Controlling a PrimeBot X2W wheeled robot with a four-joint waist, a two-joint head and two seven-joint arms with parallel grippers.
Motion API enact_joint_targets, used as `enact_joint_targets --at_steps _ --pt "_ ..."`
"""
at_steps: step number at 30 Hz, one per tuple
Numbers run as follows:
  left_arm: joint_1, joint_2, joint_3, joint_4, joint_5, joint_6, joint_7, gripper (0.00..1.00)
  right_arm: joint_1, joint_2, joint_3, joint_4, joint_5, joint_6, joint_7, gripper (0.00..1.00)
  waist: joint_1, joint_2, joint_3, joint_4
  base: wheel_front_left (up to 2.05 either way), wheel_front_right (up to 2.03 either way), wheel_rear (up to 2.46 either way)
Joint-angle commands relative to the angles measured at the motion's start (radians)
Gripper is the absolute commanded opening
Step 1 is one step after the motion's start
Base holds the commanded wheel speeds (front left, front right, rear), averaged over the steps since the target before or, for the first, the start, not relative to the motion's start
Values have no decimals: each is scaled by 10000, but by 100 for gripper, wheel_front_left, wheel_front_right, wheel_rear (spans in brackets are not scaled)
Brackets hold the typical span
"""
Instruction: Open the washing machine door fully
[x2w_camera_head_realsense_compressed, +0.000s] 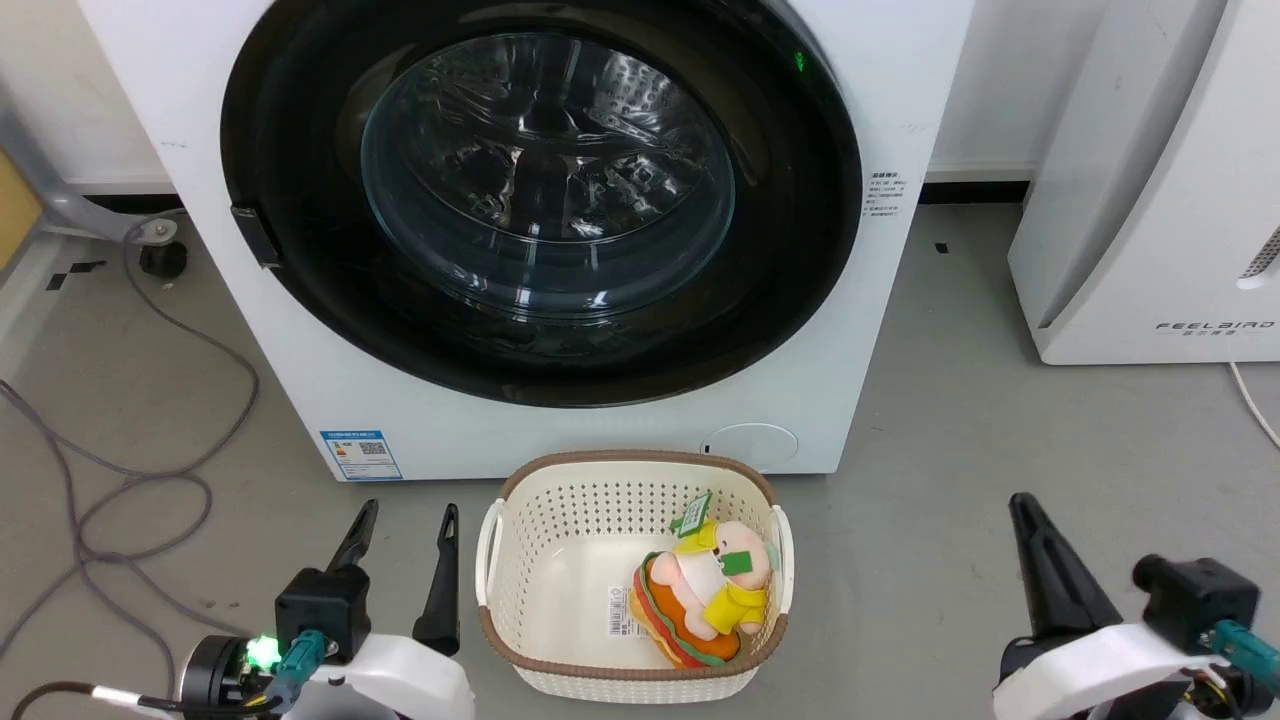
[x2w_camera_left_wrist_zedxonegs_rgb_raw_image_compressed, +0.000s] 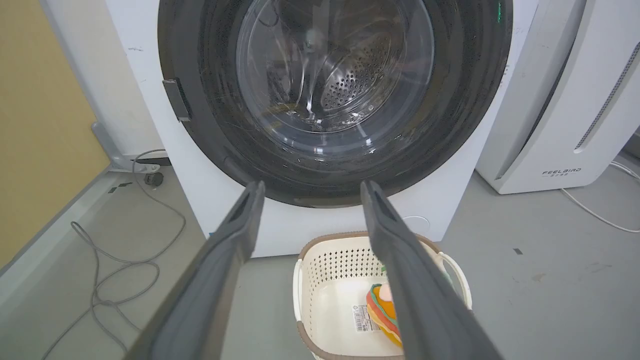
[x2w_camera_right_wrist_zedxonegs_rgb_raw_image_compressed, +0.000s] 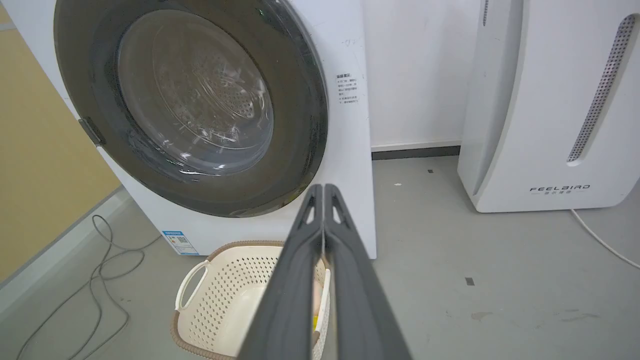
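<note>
The washing machine (x2w_camera_head_realsense_compressed: 900, 80) is a big white front-loader straight ahead. Its round glossy black washing machine door (x2w_camera_head_realsense_compressed: 300, 130) (x2w_camera_left_wrist_zedxonegs_rgb_raw_image_compressed: 200, 75) (x2w_camera_right_wrist_zedxonegs_rgb_raw_image_compressed: 300, 125) lies flat against the front, closed, with a clear glass bowl at its centre and a small dark tab (x2w_camera_head_realsense_compressed: 255, 236) on its left rim. My left gripper (x2w_camera_head_realsense_compressed: 410, 515) (x2w_camera_left_wrist_zedxonegs_rgb_raw_image_compressed: 310, 187) is open at the lower left, fingers pointing up toward the machine, nothing between them. At the lower right my right gripper (x2w_camera_head_realsense_compressed: 1022, 503) (x2w_camera_right_wrist_zedxonegs_rgb_raw_image_compressed: 324, 189) is shut on nothing. Both stand well short of the door.
A cream perforated basket (x2w_camera_head_realsense_compressed: 560, 480) with a plush toy (x2w_camera_head_realsense_compressed: 705, 595) sits on the floor between my grippers, just before the machine. A white FEELBIRD appliance (x2w_camera_head_realsense_compressed: 1150, 200) stands at the right. Grey cables (x2w_camera_head_realsense_compressed: 130, 490) loop on the floor at the left.
</note>
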Motion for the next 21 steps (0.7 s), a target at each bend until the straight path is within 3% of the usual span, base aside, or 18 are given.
enact_joint_targets --at_steps 1,21 --pt "-168 10 -65 58 -89 -42 -117 100 -264 2 -60 38 486 -3 -116 0 0 0 12 13 0 0 0" --pt "-443 10 -127 164 -295 -238 -514 100 -1742 3 -882 1069 4408 -4 -513 0 0 0 364 63 0 0 0"
